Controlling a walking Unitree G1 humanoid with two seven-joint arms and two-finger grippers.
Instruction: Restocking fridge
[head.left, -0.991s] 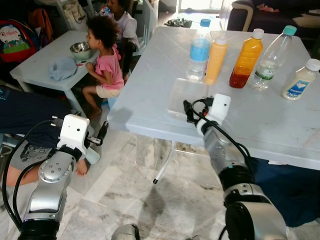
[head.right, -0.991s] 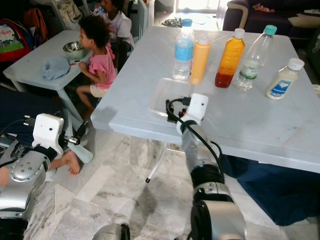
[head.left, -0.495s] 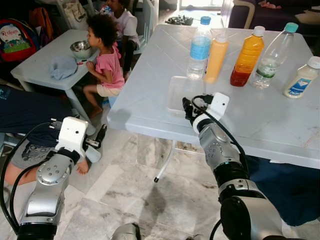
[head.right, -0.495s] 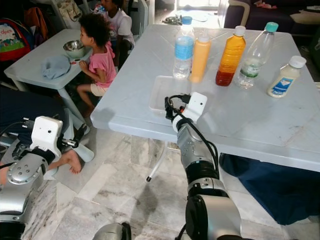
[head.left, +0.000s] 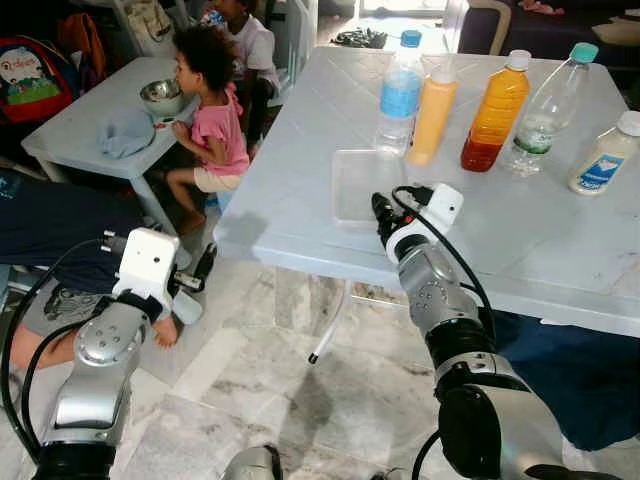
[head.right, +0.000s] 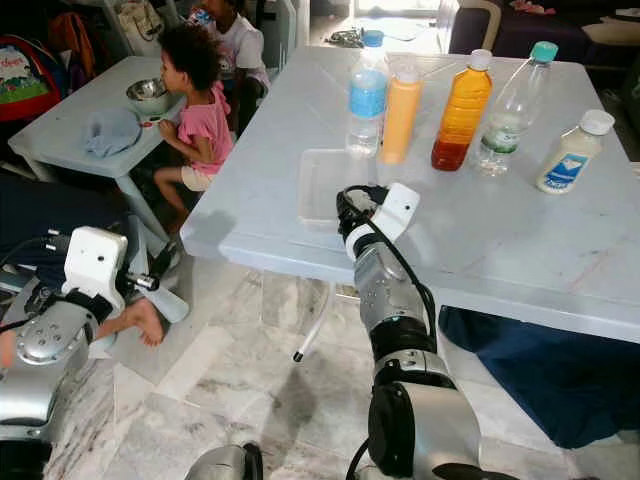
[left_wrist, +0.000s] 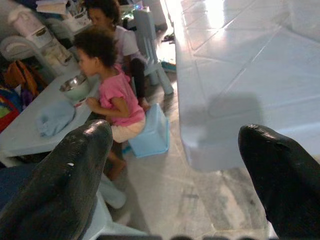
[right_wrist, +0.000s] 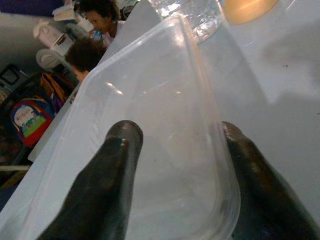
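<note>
Right wrist view: clear, empty plastic container (right_wrist: 165, 115)

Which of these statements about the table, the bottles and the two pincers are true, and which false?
1. The right pincer is open, its fingers on either side of one wall of a clear plastic container. True.
2. The container stands on the floor. False: it lies on the pale table, near the front edge.
3. Five bottles stand on the table. True: water bottle, yellow bottle, orange bottle, clear bottle and white bottle.
4. The left pincer holds a bottle. False: it is open and empty, low beside the table.
5. All bottles lie on their sides. False: they stand upright.
</note>
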